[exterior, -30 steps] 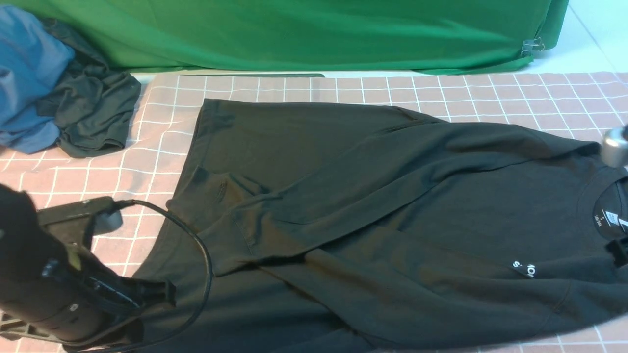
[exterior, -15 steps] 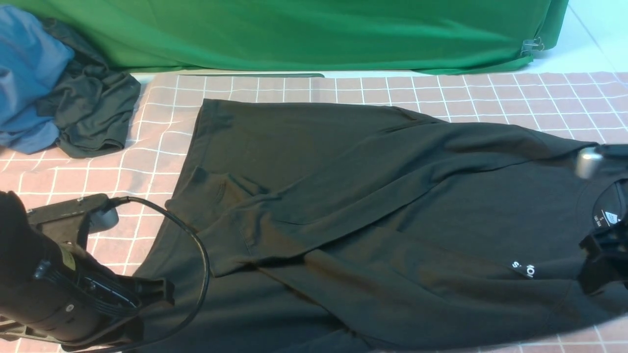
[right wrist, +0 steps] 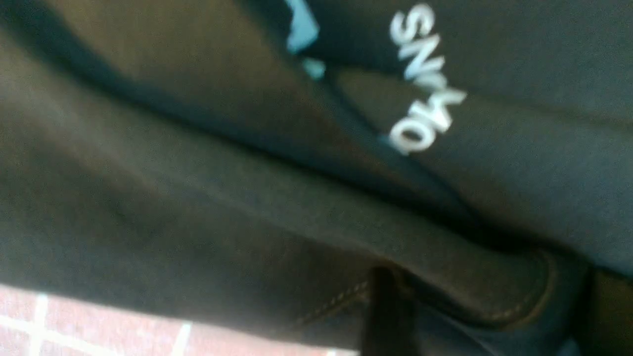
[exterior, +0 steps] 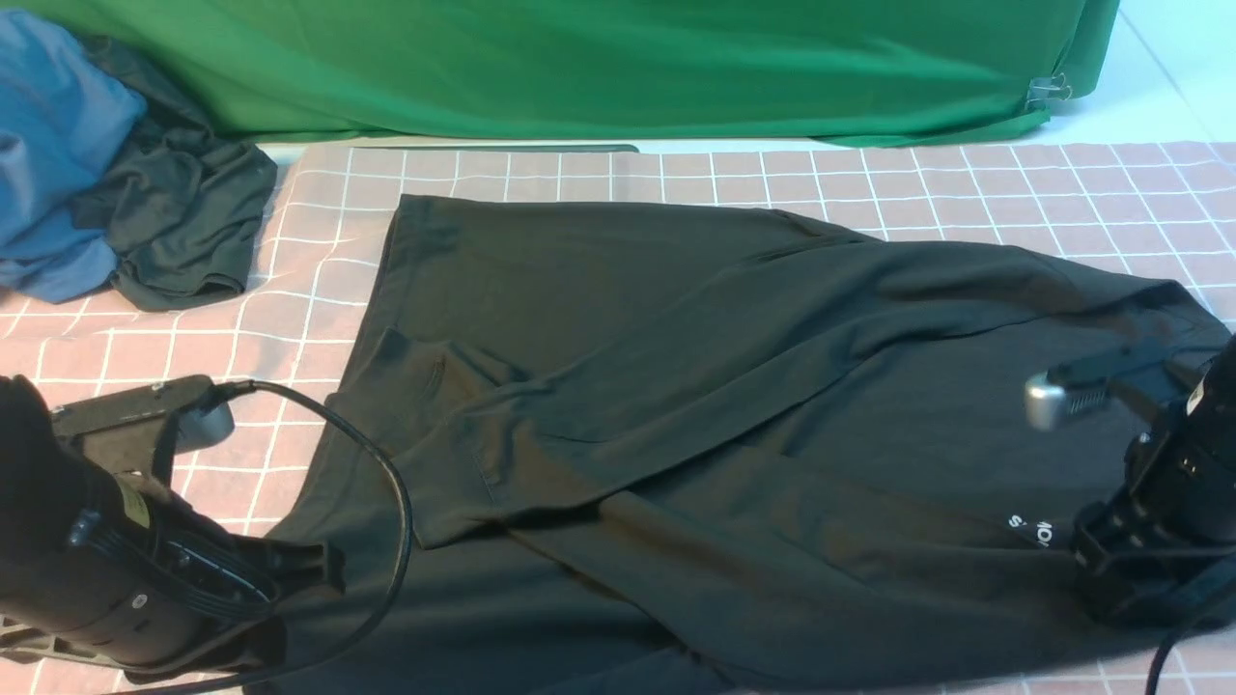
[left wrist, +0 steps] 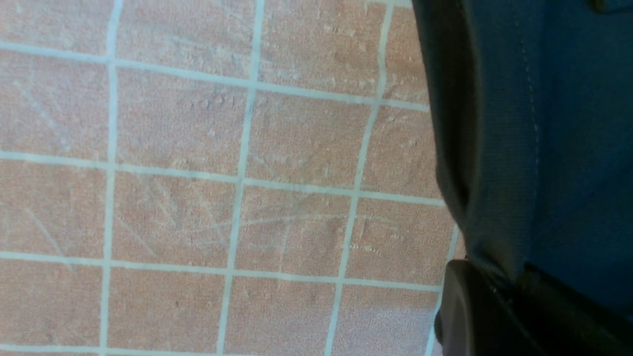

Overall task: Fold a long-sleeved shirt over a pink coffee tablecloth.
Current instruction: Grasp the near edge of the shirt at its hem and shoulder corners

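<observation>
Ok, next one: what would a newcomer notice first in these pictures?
The large black long-sleeved shirt sprawls across the pink coffee tablecloth, a sleeve folded across its body. Behind it runs a bright green cloth, and a blue garment is heaped at far left.

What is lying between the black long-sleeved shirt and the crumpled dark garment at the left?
Only bare pink tablecloth, from shirt to garment; the front view shows it.
</observation>
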You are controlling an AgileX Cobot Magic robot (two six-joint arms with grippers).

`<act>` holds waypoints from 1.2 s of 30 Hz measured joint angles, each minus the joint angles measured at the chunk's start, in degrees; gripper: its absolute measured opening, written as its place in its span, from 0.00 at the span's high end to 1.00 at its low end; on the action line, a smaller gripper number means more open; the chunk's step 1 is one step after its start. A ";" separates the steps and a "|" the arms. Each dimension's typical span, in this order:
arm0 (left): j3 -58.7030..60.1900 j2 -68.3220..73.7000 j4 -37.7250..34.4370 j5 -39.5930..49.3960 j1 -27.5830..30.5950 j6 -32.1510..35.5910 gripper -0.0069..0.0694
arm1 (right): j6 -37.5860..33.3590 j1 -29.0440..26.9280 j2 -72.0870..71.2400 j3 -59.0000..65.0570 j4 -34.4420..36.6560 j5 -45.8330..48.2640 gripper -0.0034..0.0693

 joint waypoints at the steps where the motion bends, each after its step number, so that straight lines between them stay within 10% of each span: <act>1: 0.00 0.00 0.00 -0.27 0.00 0.00 0.85 | -0.05 0.30 0.05 0.00 -0.47 1.11 0.51; 6: 0.00 0.00 0.06 -0.28 0.00 0.00 0.85 | -0.05 0.31 0.05 -0.07 -1.41 5.89 0.86; 36: 0.00 0.00 2.38 0.83 0.00 0.73 0.85 | 4.19 0.31 -11.39 -0.39 -7.06 1.06 0.82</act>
